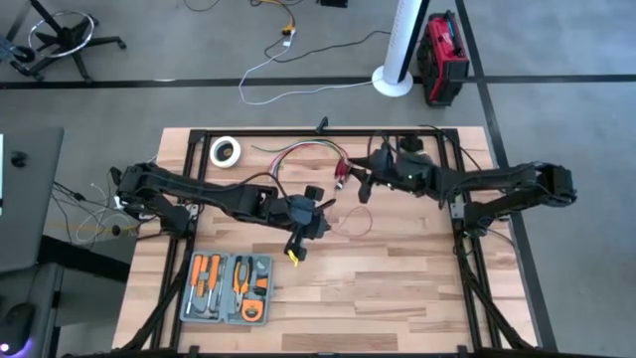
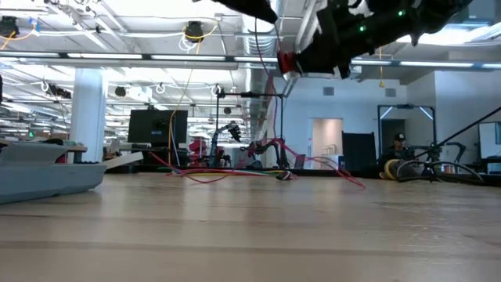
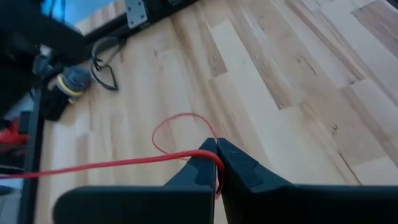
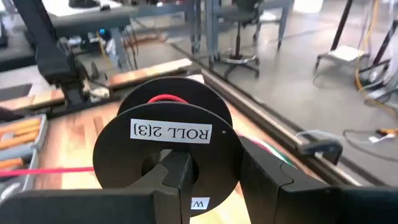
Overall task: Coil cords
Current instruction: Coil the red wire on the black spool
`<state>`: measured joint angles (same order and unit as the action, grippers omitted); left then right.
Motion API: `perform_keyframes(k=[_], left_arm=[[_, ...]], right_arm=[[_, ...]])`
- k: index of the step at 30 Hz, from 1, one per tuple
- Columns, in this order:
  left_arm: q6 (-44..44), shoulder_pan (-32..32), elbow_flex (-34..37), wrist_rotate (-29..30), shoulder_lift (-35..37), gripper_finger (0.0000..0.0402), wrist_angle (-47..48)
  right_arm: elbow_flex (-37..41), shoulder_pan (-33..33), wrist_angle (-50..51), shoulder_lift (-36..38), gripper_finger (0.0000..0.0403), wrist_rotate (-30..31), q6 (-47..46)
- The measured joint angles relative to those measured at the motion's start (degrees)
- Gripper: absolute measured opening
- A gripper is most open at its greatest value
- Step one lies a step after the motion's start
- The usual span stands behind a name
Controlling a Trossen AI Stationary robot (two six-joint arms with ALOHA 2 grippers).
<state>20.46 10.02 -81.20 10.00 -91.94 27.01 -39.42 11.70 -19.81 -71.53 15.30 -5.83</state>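
Red wire (image 3: 112,163) sits pinched in the left gripper (image 3: 216,149); the right gripper (image 4: 214,171) clamps the spool (image 4: 169,146). Steady tension should wind evenly.

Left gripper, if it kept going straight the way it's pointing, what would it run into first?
Probably the wooden tabletop. The left gripper, jaws shut on the red wire, angles down at bare boards, and only the wire's own loop lies just ahead. Depth is hard to judge.

Matt wooden table (image 1: 397,278), black plastic spool (image 4: 171,146)
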Motion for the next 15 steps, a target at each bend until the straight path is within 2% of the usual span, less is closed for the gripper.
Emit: perform_keyframes(k=[5,15], left_arm=[[1.4,-1.0,-2.6,0.8,0.0,0.0000,3.0],[3.8,-1.9,-6.8,2.7,0.0,0.0000,6.7]], right_arm=[[0.0,1.3,2.8,0.0,0.0108,-5.6,-0.2],[0.0,1.0,6.8,0.0,0.0108,-12.7,0.2]])
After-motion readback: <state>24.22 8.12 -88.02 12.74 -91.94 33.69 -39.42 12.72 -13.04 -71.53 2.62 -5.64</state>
